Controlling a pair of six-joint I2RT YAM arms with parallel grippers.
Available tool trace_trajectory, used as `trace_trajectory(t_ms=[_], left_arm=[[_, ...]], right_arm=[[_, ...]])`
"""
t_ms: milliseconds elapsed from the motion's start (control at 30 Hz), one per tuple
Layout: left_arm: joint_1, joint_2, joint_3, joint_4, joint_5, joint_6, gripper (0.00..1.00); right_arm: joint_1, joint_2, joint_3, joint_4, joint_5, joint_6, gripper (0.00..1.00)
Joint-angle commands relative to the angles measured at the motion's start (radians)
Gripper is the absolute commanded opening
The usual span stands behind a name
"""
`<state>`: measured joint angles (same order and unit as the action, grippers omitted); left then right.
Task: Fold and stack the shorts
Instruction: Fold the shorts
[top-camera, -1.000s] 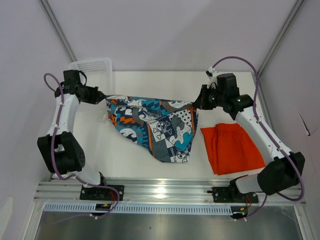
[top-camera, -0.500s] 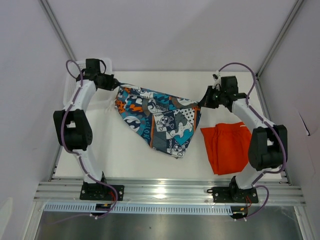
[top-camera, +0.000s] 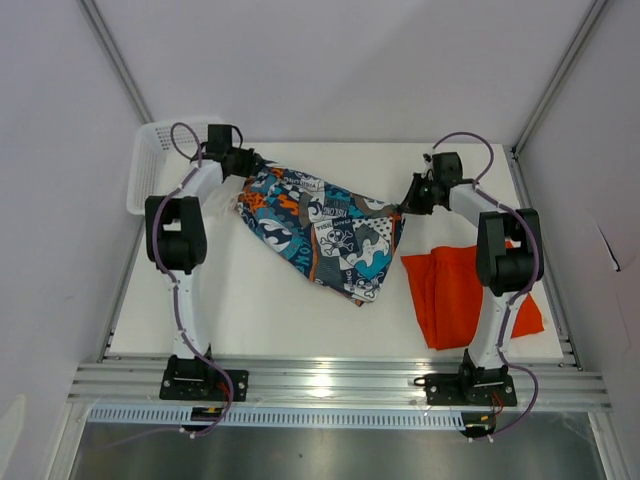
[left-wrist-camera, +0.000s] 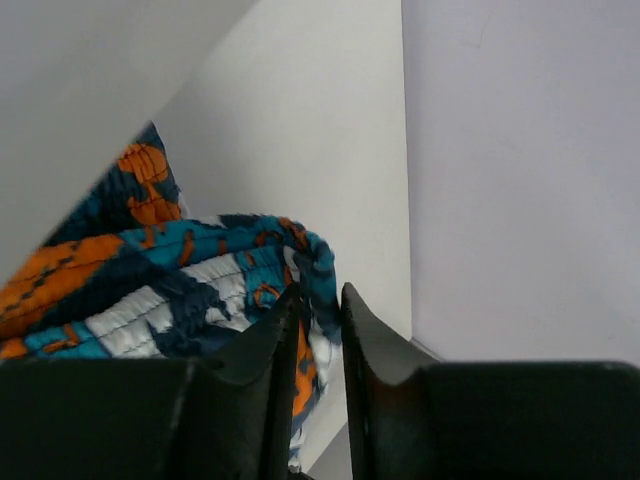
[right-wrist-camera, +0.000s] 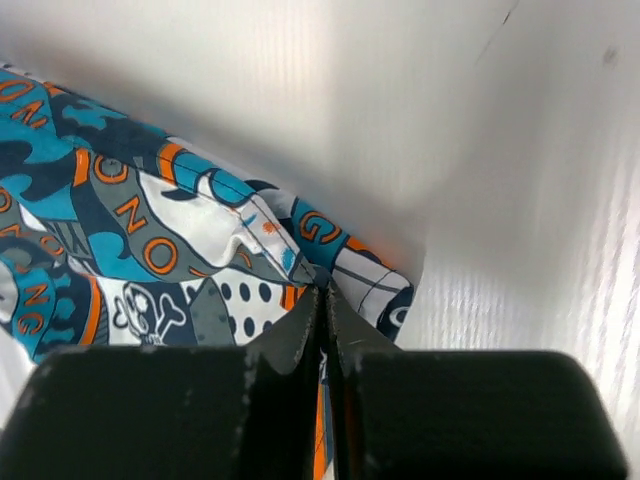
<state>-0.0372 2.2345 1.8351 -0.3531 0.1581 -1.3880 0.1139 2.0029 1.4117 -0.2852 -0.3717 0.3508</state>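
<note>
While both arms reach to the far side of the white table (top-camera: 260, 310), the blue, orange, white and black patterned shorts (top-camera: 325, 235) with skull emblems are spread between them, far left down to mid-right. The left gripper (top-camera: 243, 162) is at one end and the right gripper (top-camera: 408, 205) at the other. My read is that the two-end hold pulls the cloth out wide so it can be laid flat for a fold.

The right gripper (right-wrist-camera: 325, 292) is clenched, fingers pressed together on a corner of the patterned shorts (right-wrist-camera: 150, 260), so that end is firmly grasped. The left gripper (left-wrist-camera: 318, 292) shows only a narrow slit between its fingers, with the gathered edge of the patterned shorts (left-wrist-camera: 200, 270) in and behind the slit. I cannot tell whether it is pinching or loose.

The soft plain bright orange shorts (top-camera: 465, 295) lie on the near right of the table, apart from the patterned pair, with creases and a roughly squared outline. They are probably folded already and waiting as the base of the stack.

Hard to make out:
- From above I cannot tell whether the middle of the patterned shorts rests on the table or hangs just off it.
- The right arm crosses the orange shorts and hides part of their outer side. No drawstring shows.
- The white plastic mesh basket (top-camera: 140, 170) at the far left corner is partly covered by the left arm, and its inside is not readable.
- Both wrist views are half filled by black gripper body, so the cloth below the fingers is cut off.
</note>
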Motion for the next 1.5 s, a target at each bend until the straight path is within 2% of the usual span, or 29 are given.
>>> trace_trajectory(t_ms=[0,33,67,100,133,167,200,233,367,533,633,833,933,967,1033,1100,1167,1333,1400,1467], left_arm=[[0.0,0.022,0.05,0.089,-0.025,-0.019,0.27],[0.0,0.024,0.049,0.095,-0.035,-0.011,0.34],[0.0,0.024,0.049,0.097,-0.04,0.007,0.51],[0.0,0.022,0.049,0.098,-0.045,0.017,0.61],[0.0,0.02,0.053,0.086,-0.049,0.026,0.81],[0.0,0.02,0.065,0.069,-0.051,0.039,0.89],[0.002,0.017,0.073,0.054,-0.052,0.052,0.94],[0.0,0.016,0.101,0.028,-0.054,0.069,0.99],[0.0,-0.039,0.108,-0.007,-0.068,0.158,0.99],[-0.015,-0.11,0.081,-0.038,-0.066,0.266,0.99],[-0.033,-0.151,0.036,-0.026,-0.046,0.311,0.99],[-0.078,-0.233,-0.06,0.009,0.003,0.383,0.99],[-0.092,-0.265,-0.098,0.036,0.009,0.429,0.99],[-0.093,-0.271,-0.102,0.043,0.012,0.44,0.99],[-0.093,-0.286,-0.143,0.091,0.047,0.486,0.99],[-0.093,-0.291,-0.157,0.114,0.069,0.536,0.99],[-0.093,-0.303,-0.158,0.111,0.07,0.569,0.99],[-0.092,-0.354,-0.209,0.121,0.046,0.623,0.99],[-0.092,-0.369,-0.234,0.135,0.046,0.63,0.99],[-0.092,-0.386,-0.246,0.135,0.043,0.639,0.99]], right_arm=[[-0.006,0.055,0.095,-0.006,0.059,0.005,0.06],[-0.006,0.063,0.113,-0.014,0.077,0.005,0.12],[-0.006,0.068,0.122,-0.029,0.088,0.008,0.18],[-0.006,0.069,0.127,-0.031,0.109,0.005,0.35],[-0.008,0.066,0.127,-0.031,0.119,0.005,0.44],[-0.01,0.06,0.125,-0.034,0.128,0.005,0.53],[-0.014,0.054,0.124,-0.032,0.146,0.008,0.59],[-0.022,0.036,0.116,-0.032,0.155,0.013,0.7],[-0.036,-0.044,0.075,-0.019,0.154,0.013,0.71],[-0.014,-0.186,-0.016,0.015,0.177,0.022,0.7],[0.01,-0.225,-0.033,0.027,0.139,0.022,0.69],[0.17,-0.214,-0.037,0.107,-0.004,0.08,0.58],[0.233,-0.139,-0.031,0.197,-0.106,0.178,0.43],[0.245,-0.1,-0.033,0.23,-0.137,0.209,0.3],[0.283,-0.06,-0.036,0.331,-0.209,0.287,0.14],[0.328,-0.008,-0.031,0.377,-0.233,0.327,0.08],[0.355,0.023,-0.023,0.383,-0.249,0.338,0.06],[0.423,0.094,-0.011,0.284,-0.227,0.295,0.04],[0.441,0.096,-0.008,0.153,-0.182,0.249,0.03],[0.47,0.088,-0.003,0.005,-0.07,0.182,0.02]])
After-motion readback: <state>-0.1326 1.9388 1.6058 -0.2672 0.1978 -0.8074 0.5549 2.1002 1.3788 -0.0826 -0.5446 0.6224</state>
